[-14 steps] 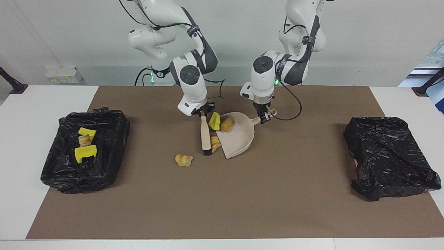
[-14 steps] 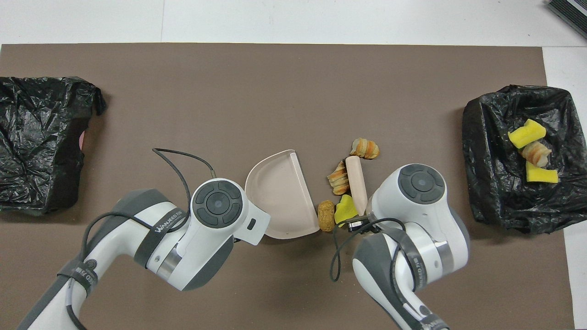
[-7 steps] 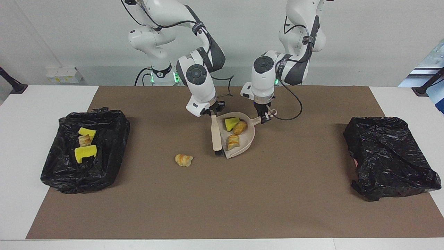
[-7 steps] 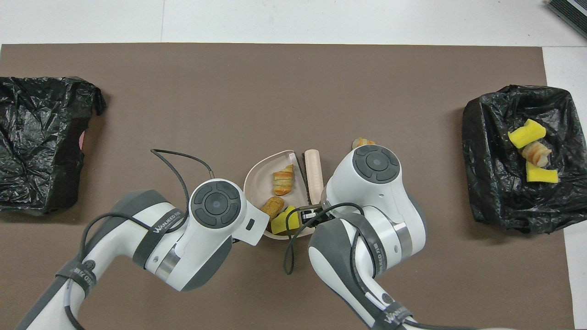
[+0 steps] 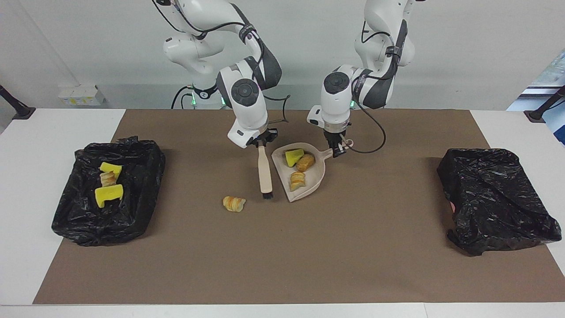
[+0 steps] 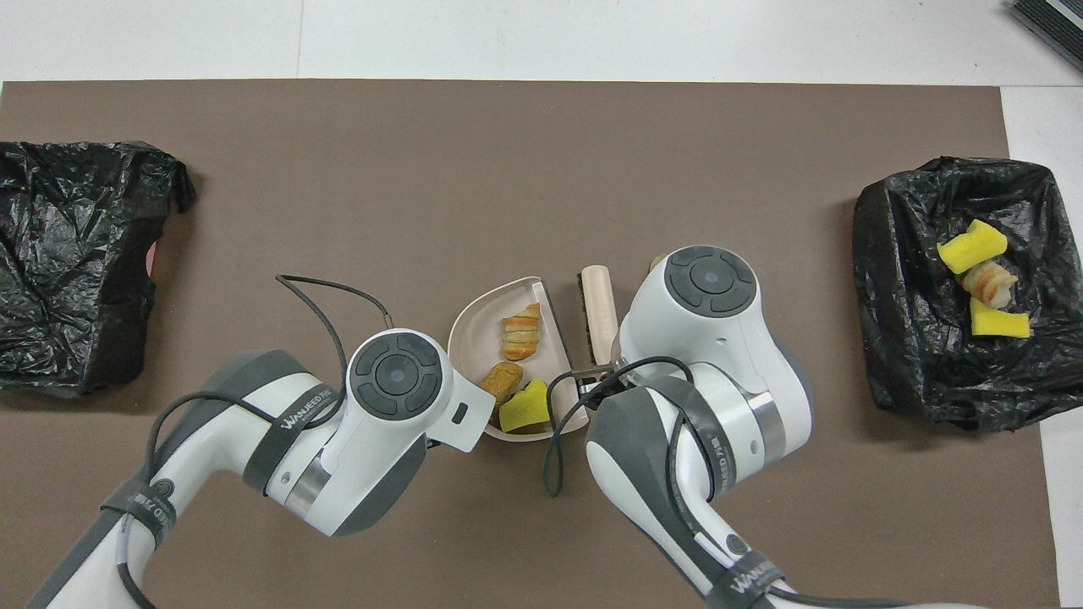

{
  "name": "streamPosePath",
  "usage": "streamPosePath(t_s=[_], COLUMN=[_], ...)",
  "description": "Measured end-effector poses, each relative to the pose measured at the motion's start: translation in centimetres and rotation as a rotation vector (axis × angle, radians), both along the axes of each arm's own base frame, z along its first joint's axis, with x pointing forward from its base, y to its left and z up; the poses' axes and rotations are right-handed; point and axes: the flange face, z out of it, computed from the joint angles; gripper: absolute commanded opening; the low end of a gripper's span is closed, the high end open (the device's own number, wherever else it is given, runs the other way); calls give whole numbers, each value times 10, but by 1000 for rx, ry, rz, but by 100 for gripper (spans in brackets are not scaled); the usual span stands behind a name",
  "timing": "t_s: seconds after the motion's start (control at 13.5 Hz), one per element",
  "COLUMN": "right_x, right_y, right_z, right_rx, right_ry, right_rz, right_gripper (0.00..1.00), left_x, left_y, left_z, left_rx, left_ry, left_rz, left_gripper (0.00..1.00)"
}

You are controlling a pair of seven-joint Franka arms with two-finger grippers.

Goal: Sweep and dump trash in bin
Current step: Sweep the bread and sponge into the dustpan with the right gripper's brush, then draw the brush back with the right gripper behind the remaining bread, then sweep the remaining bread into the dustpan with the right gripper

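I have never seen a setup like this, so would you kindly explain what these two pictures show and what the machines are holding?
These are two white robot arms at a table covered by a brown mat. One picture looks at them from across the table; the other looks steeply down from above their own end.

The left hand is shut on the handle of a beige dustpan, which rests on the mat with three trash pieces in it. The right hand is shut on a small brush, beside the dustpan's mouth.

One loose piece lies on the mat. At the right arm's end, a bin lined with black plastic holds three more pieces. At the left arm's end sits a heap of black plastic.
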Motion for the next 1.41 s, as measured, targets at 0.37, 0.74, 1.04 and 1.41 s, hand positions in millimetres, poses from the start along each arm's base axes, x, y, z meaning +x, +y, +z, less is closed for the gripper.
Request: streamPosePath(t_s=[0.37, 0.74, 1.04, 1.41], right_x=[40, 38, 13, -8], right_y=[-82, -42, 21, 62], right_z=[-17, -67, -68, -68], right_rx=[-83, -37, 123, 351], right_ry=[-42, -3, 52, 111], right_rz=[19, 95, 98, 134], right_gripper=[0, 0, 0, 0], left_x=[1, 7, 7, 7], left_y=[2, 11, 11, 12], left_z=[-1, -1, -1, -2], left_rx=[3, 3, 3, 4], left_ry=[-4, -4, -4, -3], left_rz=[42, 67, 68, 71], left_gripper=[0, 0, 0, 0])
